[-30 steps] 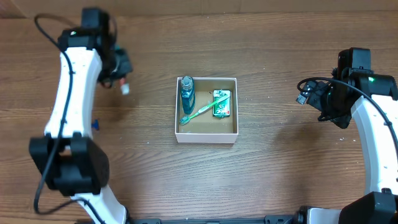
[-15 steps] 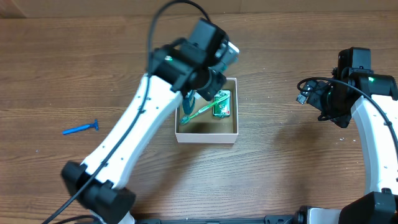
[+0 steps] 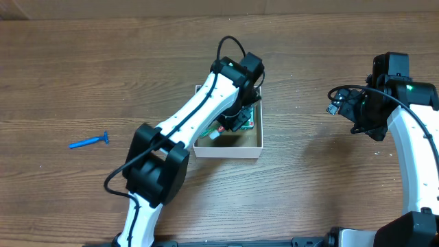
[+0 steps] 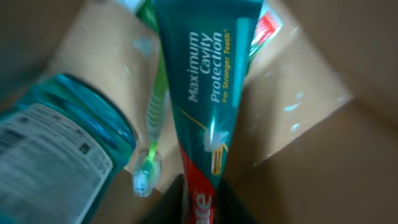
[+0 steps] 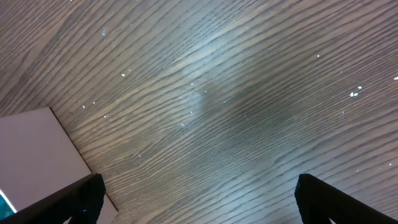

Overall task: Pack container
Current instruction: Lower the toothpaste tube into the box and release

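Held left arm (image 3: 199, 116) stretched forward, left gripper (image 4: 204, 198) angled down, pinched on toothpaste tube (image 4: 208, 93). Hung right gripper (image 5: 199, 199) with fingers (image 5: 78, 199) spread wide.

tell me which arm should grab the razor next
Left. The blue razor lies far left, on its side of the container; the open right gripper is far right. Left gripper must drop the toothpaste first.

A brown wooden tabletop (image 3: 315, 185) with long streaks of grain is being shown from above. The container (image 3: 228, 151), a square box with white walls, stands near the middle of it. A small blue razor (image 3: 89, 142) lies flat on the wood, well apart to the left, its handle pointing left. In the right wrist view, bare wood (image 5: 217, 93) is being shown beside one white wall of the box (image 5: 31, 162).
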### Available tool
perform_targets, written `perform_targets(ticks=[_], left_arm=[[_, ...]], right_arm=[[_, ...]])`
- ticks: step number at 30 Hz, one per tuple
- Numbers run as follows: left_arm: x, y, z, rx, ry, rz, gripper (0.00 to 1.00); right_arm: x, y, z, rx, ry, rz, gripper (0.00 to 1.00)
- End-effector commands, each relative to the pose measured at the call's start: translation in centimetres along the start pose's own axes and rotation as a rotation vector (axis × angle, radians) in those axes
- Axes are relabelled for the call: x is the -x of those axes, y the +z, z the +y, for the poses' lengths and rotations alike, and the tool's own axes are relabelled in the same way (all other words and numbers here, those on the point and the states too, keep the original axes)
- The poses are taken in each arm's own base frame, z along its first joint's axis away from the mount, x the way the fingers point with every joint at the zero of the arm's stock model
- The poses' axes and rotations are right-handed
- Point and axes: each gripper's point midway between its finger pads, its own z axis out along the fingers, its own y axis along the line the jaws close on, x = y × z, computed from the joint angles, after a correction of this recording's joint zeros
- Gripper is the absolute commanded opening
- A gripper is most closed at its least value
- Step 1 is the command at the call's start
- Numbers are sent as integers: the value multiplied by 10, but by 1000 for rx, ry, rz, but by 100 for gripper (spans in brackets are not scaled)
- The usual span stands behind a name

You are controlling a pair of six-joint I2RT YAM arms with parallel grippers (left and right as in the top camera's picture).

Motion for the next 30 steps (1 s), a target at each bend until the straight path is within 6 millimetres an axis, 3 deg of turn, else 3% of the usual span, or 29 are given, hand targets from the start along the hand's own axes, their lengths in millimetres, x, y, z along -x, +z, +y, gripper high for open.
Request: perform_targets(ticks=[1,3,5,10,13,16,19,23,27,30], left_arm=[[1,-12,9,39,-11,-19,36],[6,-27,11,55,-19,-60,45],[11,-55,18,101,-30,-125,54],[8,-152,33,227,-68,-336,58],[-10,-202,51,298,-187,-455,100],[-41,-232,74,315,-332,-516,100],[-89,-240,111,314,-573,-488,100],[-158,-227,162,303,-999,-390,100],[-225,-195,199,235,-1531,-291,100],[-251,-167,210,141,-1779,-232,100]], right_arm=[[0,-1,1,5,-2,-5,100],[0,-1,1,5,-3,-5,100],[0,-1,1,5,-3,-4,100],[0,-1,1,5,-3,-5,100],[0,-1,1,5,-3,-5,100],[0,-1,1,5,-3,-5,100],[0,-1,1,5,-3,-5,100],[0,-1,1,5,-3,-5,100],[0,-1,1,5,-3,-5,100],[0,-1,1,5,-3,-5,100]])
